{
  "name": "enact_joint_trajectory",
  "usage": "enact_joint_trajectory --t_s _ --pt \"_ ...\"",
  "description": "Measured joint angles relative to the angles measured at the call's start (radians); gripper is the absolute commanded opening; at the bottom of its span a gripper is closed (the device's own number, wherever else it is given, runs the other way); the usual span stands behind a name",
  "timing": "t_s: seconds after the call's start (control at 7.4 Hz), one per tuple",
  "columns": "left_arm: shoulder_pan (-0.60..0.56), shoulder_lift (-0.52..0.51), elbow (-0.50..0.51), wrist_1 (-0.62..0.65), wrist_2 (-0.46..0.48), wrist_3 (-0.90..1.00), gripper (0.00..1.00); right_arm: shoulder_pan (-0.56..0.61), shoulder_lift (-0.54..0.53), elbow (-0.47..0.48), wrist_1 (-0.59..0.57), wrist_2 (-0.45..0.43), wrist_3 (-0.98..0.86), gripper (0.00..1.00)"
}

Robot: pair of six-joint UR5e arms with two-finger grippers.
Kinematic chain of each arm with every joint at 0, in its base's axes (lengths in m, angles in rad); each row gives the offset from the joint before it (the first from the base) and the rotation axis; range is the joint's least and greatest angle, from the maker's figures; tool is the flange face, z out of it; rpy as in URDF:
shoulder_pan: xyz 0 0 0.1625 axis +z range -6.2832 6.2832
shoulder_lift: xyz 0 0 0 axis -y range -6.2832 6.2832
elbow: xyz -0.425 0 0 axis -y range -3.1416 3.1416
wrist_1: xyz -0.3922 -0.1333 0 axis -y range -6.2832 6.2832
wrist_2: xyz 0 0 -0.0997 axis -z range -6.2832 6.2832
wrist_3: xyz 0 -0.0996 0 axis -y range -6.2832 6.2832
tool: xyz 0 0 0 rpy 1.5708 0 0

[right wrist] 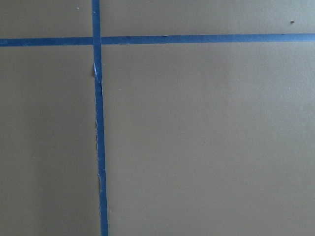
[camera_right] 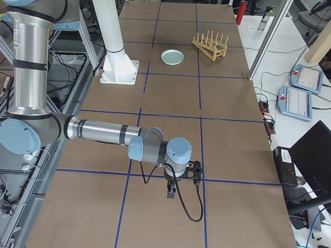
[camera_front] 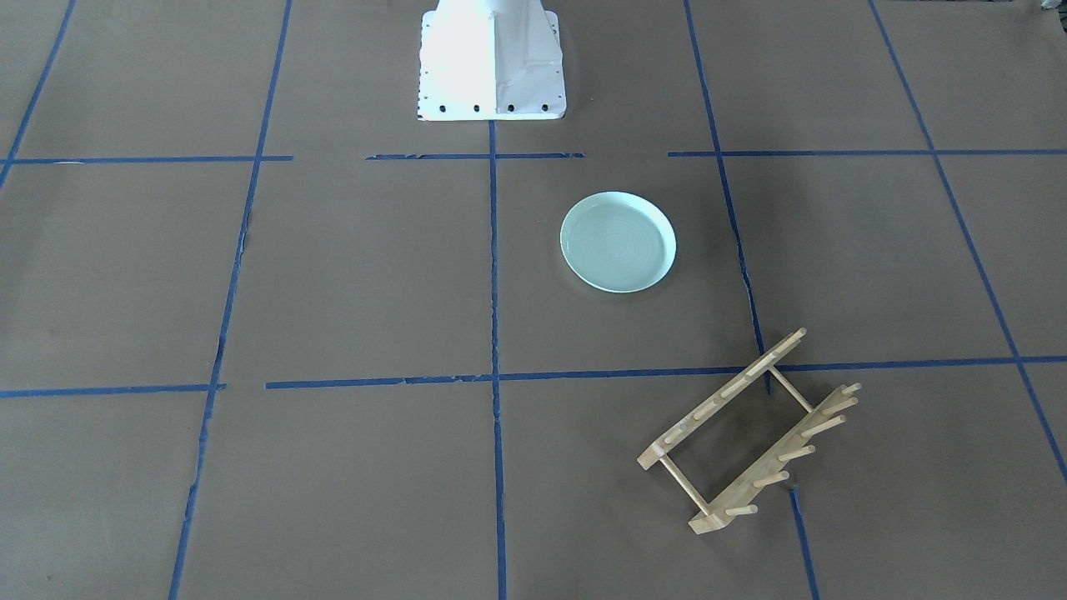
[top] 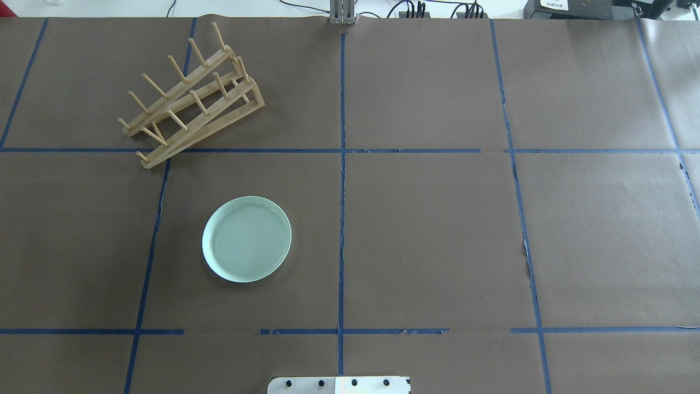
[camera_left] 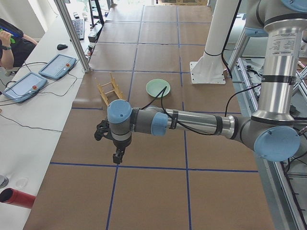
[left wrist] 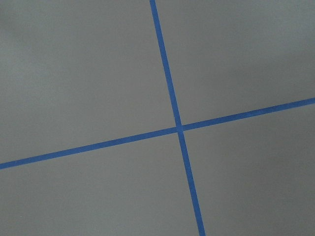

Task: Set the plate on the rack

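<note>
The pale mint-green plate [top: 246, 239] lies flat on the brown paper table, left of the centre line in the overhead view; it also shows in the front view [camera_front: 618, 242]. The light-wood rack [top: 205, 130] stands at an angle beyond the plate, at the far left, empty; in the front view the rack [camera_front: 723, 397] is at the lower right. My left gripper [camera_left: 116, 158] shows only in the exterior left view, far from the plate [camera_left: 158, 88]. My right gripper [camera_right: 170, 195] shows only in the exterior right view, far from the plate [camera_right: 172, 57]. I cannot tell whether either is open or shut.
Blue tape lines divide the table into squares. The white robot base [camera_front: 490, 62] stands at the table's near edge. Tablets [camera_left: 57, 66] and cables lie on the white bench beside the table. A red cylinder [camera_left: 18, 198] lies on that bench.
</note>
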Motion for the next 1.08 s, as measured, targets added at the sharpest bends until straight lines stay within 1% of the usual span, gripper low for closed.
enact_joint_trajectory --t_s 0.14,0.41,0.68,0.81,1.08 --pt "0.022 -0.003 -0.012 -0.028 -0.033 -0.034 1.0 0.0 0.0 0.0 0.0 0.0 0.0 1.0" --pt "0.118 -0.007 -0.087 -0.08 -0.053 -0.251 1.0 0.0 0.0 0.0 0.0 0.0 -0.001 1.0" --pt "0.263 -0.019 -0.227 -0.093 -0.007 -0.562 1.0 0.0 0.0 0.0 0.0 0.0 0.0 1.0" --pt "0.342 -0.045 -0.28 -0.093 0.019 -0.727 1.0 0.001 0.0 0.0 0.0 0.0 0.0 1.0" --pt "0.533 -0.169 -0.315 -0.09 0.084 -1.084 1.0 0.001 0.0 0.0 0.0 0.0 0.001 1.0"
